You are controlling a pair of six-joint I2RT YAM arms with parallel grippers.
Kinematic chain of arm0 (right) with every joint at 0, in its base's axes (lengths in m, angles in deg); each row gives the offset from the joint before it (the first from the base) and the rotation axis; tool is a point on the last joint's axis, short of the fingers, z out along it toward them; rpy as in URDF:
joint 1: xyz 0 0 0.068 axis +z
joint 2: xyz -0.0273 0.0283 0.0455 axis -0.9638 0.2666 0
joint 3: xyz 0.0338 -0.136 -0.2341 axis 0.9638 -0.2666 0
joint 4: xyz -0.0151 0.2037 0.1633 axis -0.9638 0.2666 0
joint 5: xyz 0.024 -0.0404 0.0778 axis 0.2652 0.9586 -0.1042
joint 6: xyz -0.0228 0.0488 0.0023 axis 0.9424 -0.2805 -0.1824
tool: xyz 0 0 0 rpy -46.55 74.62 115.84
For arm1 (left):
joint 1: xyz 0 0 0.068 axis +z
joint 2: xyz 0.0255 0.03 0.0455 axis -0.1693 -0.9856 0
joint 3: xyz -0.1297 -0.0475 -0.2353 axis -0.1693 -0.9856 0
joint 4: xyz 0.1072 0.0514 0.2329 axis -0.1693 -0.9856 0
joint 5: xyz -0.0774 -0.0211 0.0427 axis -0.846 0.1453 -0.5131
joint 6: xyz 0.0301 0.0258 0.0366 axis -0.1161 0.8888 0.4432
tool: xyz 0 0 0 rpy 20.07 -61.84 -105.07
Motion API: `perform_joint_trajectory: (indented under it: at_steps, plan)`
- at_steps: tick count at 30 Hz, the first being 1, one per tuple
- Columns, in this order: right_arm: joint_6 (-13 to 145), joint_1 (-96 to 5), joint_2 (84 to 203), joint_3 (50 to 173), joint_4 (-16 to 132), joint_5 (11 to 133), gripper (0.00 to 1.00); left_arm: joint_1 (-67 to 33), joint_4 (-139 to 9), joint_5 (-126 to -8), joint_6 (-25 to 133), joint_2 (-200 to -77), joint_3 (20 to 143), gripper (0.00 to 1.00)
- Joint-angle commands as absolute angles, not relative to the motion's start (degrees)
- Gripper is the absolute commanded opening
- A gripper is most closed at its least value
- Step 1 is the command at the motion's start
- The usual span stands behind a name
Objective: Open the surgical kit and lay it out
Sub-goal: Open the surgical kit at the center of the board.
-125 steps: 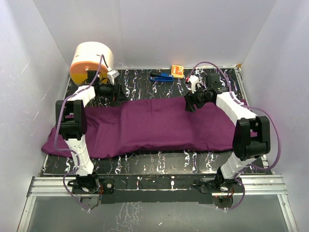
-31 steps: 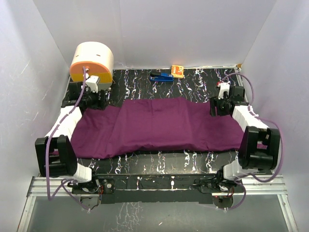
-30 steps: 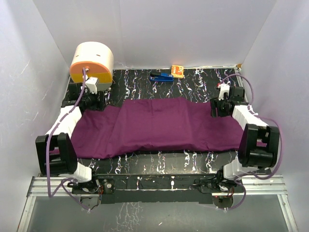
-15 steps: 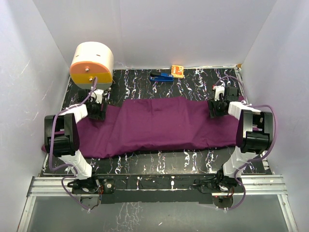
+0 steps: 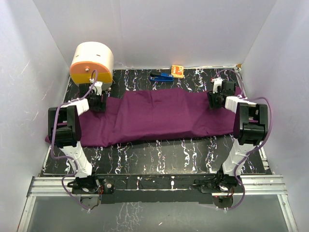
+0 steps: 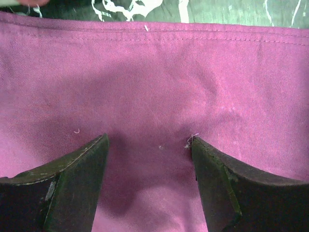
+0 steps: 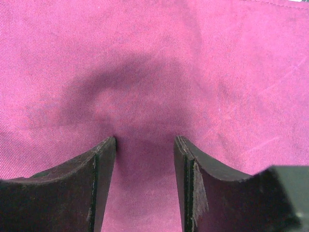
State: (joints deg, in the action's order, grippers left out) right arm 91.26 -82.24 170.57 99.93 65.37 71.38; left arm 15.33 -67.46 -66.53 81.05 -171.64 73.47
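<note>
The purple cloth wrap (image 5: 159, 116) lies flat as a long band across the table, from the left edge to the right arm. My left gripper (image 5: 99, 102) rests on its far left part, my right gripper (image 5: 216, 100) on its far right part. In the left wrist view the gripper (image 6: 147, 140) is open, fingers wide apart on the cloth (image 6: 154, 72), with the hemmed edge just ahead. In the right wrist view the gripper (image 7: 145, 139) is open with a narrower gap, cloth (image 7: 154, 58) flat between the fingers. No tray, instruments or gauze show.
A cream-and-orange round drum (image 5: 91, 60) stands at the back left, close to my left gripper. A small blue item (image 5: 161, 76) and a small orange item (image 5: 176, 71) lie at the back centre. White walls enclose the black marbled table (image 5: 159, 154).
Both grippers moved toward the back of the table and the cloth slid back with them; its near edge now lies farther from the front. Earlier, both grippers moved outward to the cloth's ends.
</note>
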Motion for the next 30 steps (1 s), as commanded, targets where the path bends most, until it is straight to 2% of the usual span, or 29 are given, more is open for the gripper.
perform_joint_trajectory:
  at_steps: [1, 12, 30]
  plan:
    - [92.92, -83.45, 178.55, 99.66, 70.10, 82.25, 0.48, 17.46, -71.60, -57.25, 82.33, -178.85, 73.37, 0.67]
    - [89.43, -82.93, 180.77, 103.80, 72.62, 79.03, 0.48, 18.78, -69.76, -53.75, 81.41, -183.16, 79.67, 0.67]
    - [88.92, -82.03, 170.91, 94.58, 75.31, 79.69, 0.49, 19.74, -66.36, -50.40, 83.85, -186.99, 83.49, 0.65]
